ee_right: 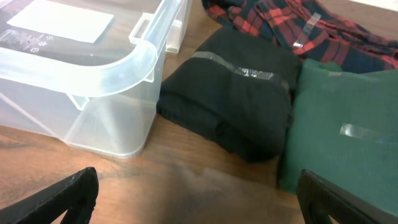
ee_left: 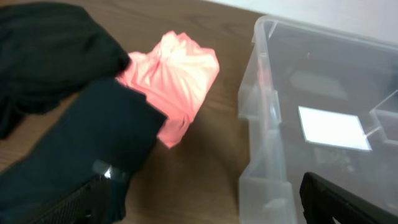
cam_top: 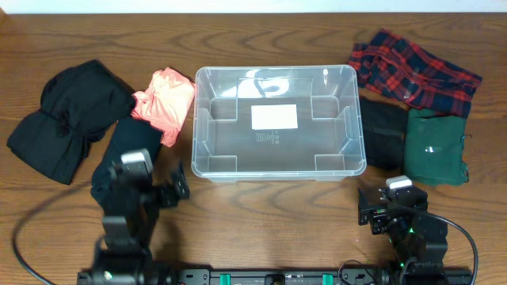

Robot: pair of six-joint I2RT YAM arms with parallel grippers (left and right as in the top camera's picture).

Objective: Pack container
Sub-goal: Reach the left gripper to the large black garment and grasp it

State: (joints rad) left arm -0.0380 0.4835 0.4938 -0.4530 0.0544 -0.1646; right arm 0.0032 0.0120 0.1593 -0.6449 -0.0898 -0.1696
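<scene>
At the middle of the table (cam_top: 261, 229), the container (cam_top: 238, 146) is set, with nothing inside. The left gripper (ee_left: 205, 199) and the right gripper (ee_right: 196, 186) are held wide apart, and nothing is gripped. If the pink shirt (ee_left: 177, 78) is grabbed loosely, it could be snagged on the container's rim and spilled.

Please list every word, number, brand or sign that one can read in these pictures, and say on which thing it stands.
No text can be read anywhere.
White label on the container base: appears blank.
Moulded marks below the label: too small to read.
White mark on the green garment: too small to read.
</scene>
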